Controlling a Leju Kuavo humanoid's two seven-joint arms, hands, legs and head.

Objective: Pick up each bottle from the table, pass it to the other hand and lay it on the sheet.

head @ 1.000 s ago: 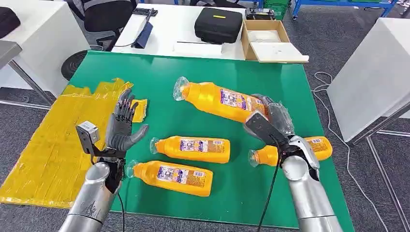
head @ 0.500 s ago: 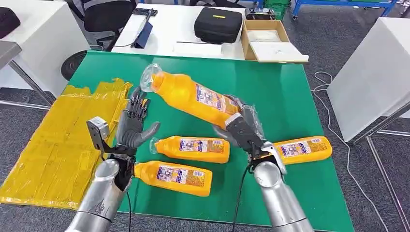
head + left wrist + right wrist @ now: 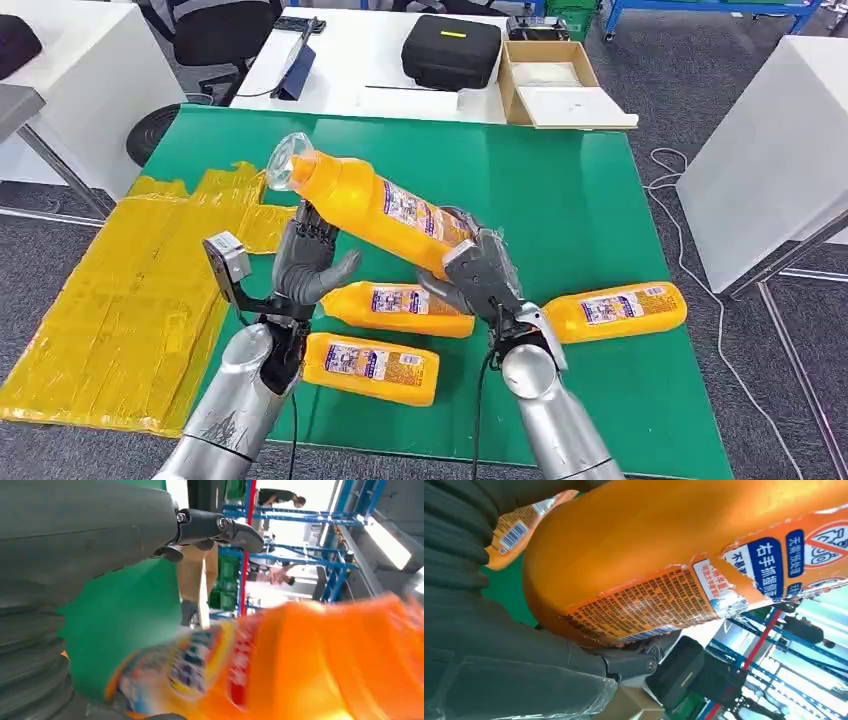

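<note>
A: Bottle [image 3: 375, 208] first: where is it?

B: In the air, gripped by the right hand [image 3: 478, 275] around its base end, tilted so the clear cap points up and away from that hand, toward the left hand [image 3: 305, 262].

A: And the left hand, does it have hold yet?

B: No. Its fingers are spread and upright, thumb out, palm turned toward the bottle's body. I judge it is waiting to receive; the body passes just beside its fingertips, but I cannot tell whether they touch.

A: Why hold it by the base?

B: Probably to leave the middle and neck free, so the other hand has bare bottle to close on.

A: What lies around them?

B: Beneath both hands, three more bottles lie on the green surface [image 3: 560, 190]: the middle bottle [image 3: 400, 307] right under the right hand, the near bottle [image 3: 372, 367] below the left wrist, and the far-right bottle [image 3: 615, 310] outside the right arm.

A: Room to lay it down?

B: The yellow sheet [image 3: 110, 300] lies to the left of the left hand, draped over the surface's edge, open and bare.
</note>
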